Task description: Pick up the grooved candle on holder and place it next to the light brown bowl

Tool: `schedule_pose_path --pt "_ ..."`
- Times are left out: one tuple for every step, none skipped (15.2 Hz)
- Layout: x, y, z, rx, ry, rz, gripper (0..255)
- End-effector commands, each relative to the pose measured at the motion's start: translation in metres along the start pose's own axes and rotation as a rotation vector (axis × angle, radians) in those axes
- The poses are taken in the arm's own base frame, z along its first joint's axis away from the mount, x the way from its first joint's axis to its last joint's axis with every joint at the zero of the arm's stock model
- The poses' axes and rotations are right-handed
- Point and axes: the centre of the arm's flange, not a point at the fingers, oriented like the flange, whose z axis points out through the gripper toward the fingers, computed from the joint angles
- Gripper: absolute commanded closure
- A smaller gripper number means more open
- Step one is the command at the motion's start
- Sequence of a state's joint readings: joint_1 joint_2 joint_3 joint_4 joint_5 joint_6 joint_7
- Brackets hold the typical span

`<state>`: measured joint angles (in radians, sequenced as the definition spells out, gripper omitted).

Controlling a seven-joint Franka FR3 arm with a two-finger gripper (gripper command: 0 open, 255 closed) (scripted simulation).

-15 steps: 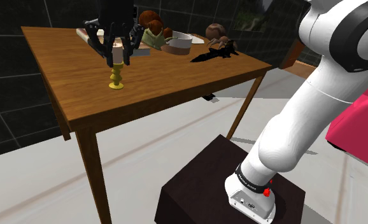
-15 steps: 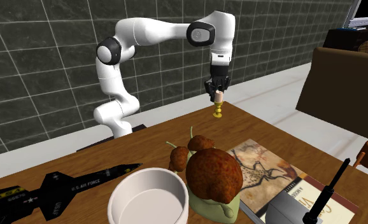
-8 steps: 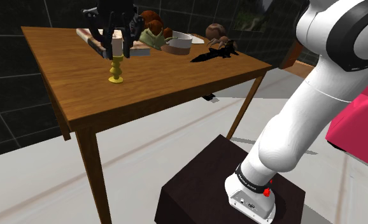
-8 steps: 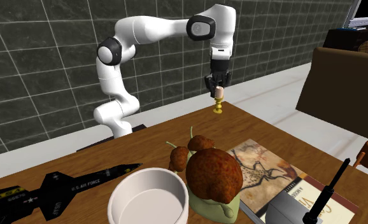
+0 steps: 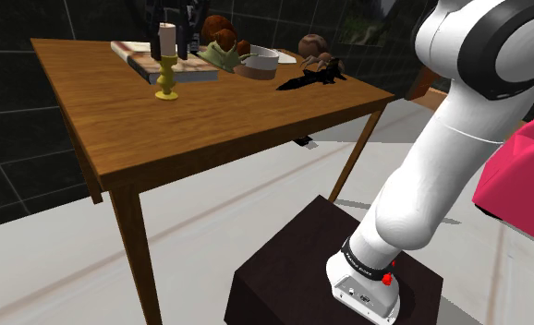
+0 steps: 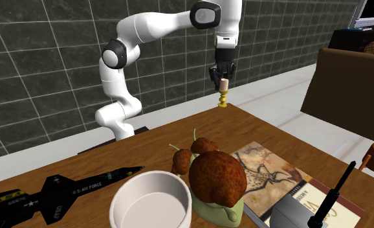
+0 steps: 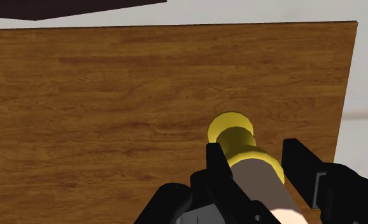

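Partly, gripper [image 7: 254, 151] hides the clasped candle [image 7: 258, 179] — holder [image 7: 231, 130] shows.

I am reaching over a wooden table [image 5: 237, 120] that is standing on slim legs on a pale floor [image 5: 256, 194]. A white bowl [image 6: 152, 202] is sitting on it, just beside a cluster of brown round lumps [image 6: 217, 181] that is resting on a pale green base. A black model jet [image 6: 63, 191] is lying flat on the second exterior view's left of the bowl. A book [image 6: 270, 171] with a map-like cover is lying flat to the right of the lumps. In the shoulder view, all four are crowding the table's far edge.
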<state>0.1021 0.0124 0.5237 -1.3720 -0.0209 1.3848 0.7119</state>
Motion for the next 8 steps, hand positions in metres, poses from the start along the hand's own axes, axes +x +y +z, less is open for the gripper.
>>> schedule_pose_path --pt "0.0 0.002 -0.01 0.0 0.0 0.0 255" --pt "0.0 0.002 -0.016 0.0 0.0 0.0 255" --pt "0.0 0.002 -0.021 0.0 0.0 0.0 255" --pt "0.001 0.002 -0.026 0.0 0.0 0.0 255" --pt "0.001 0.002 -0.031 0.0 0.0 0.0 255" --pt "0.001 0.002 -0.037 0.0 0.0 0.0 255" --pt "0.001 0.002 -0.042 0.0 0.0 0.0 255" --pt "0.001 0.002 -0.047 0.0 0.0 0.0 255"
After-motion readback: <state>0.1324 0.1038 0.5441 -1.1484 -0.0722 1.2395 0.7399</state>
